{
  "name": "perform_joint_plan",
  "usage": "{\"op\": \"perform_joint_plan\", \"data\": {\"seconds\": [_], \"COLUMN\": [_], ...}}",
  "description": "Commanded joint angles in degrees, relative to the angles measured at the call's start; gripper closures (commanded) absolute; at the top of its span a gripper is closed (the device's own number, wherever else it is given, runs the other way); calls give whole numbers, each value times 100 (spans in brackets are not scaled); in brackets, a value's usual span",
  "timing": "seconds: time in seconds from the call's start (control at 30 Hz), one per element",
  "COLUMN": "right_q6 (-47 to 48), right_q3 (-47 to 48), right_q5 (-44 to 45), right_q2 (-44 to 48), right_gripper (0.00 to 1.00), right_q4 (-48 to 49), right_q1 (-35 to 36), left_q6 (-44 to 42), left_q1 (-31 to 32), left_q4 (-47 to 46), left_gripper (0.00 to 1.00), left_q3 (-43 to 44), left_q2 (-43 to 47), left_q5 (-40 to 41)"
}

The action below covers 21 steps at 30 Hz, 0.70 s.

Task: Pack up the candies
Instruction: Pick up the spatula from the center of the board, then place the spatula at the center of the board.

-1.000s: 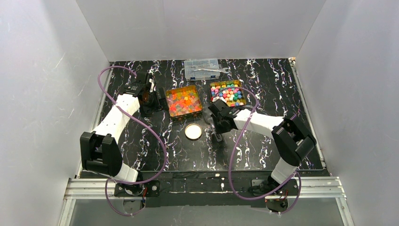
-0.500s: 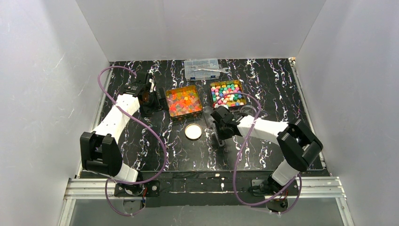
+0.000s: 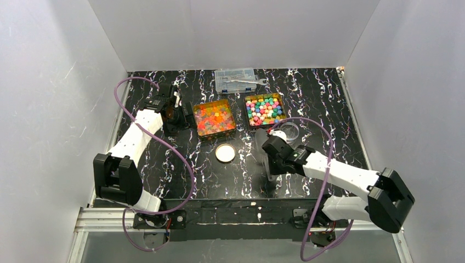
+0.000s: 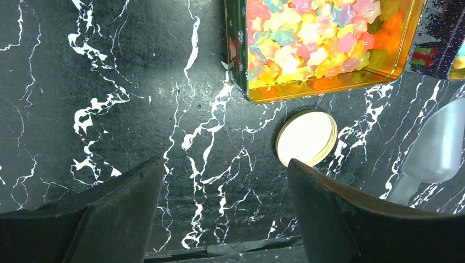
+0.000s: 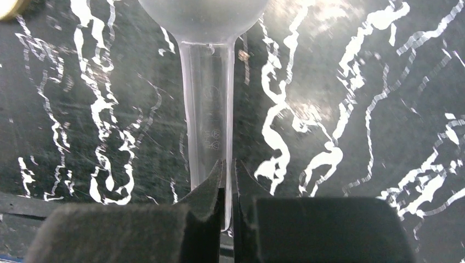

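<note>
The small glossy red, orange and yellow candies (image 3: 215, 116) fill a square gold-lined tin (image 4: 237, 60) just behind the round cream lid (image 3: 225, 153). The pastel pink, green, blue and white candies (image 3: 265, 108) lie in a second tin, behind the lid and to its right. Both sorts look tiny, hard and light. They are probably slick enough to roll and scatter, so pinching single pieces between wide fingers seems a poor bet. Digging into the heap with a tool should carry many at once.

That tool is in hand. The right gripper (image 5: 228, 171), right of the lid and a little nearer the bases, is clamped on the tail end of a translucent plastic scoop (image 5: 207, 82). The scoop's bowl points back toward the second tin. Whether it rests on the black marble-patterned table (image 3: 329, 98) or hangs just above it, I cannot tell.

The scoop looks thin, light and smooth. With the hold so far from the bowl, a load may twist it between the pads, so a grip further up the flat handle would likely be steadier.

The left gripper (image 4: 224, 164) is behind and left of the lid, with its jaws wide apart and holding nothing. A shallow clear round dish (image 3: 289, 131) sits to the right of the lid.
</note>
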<state>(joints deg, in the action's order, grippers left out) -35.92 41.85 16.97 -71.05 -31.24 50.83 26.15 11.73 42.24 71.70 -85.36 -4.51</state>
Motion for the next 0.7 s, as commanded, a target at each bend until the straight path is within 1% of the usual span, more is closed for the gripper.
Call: {"op": "perform_joint_plan", "data": {"seconds": [0.0,0.27,0.43,0.63,0.67], "right_q6": [-468,-798,-901,-997,-1004], "right_q3": [-254,-630,-869,-925,-936], "right_q5": [356,324,254,267,262], "right_q2": [472,1106,1113,996,956], "right_gripper": [99,99,99,99,93], "right_q4": [-644,-1086,-1069,-984,-988], "right_q1": [32,41,46,51,50], "left_q6": [-39,-33,-21,-18,-14], "left_q1": [-39,-39,-39,-39,-39], "left_q4": [75,74,74,65,70], "left_gripper": [18,18,18,18,18], "left_q3": [-34,-38,-39,-40,-39], "left_q2": [296,314,300,301,296], "left_q5": [-89,-109,-156,-205,-215]}}
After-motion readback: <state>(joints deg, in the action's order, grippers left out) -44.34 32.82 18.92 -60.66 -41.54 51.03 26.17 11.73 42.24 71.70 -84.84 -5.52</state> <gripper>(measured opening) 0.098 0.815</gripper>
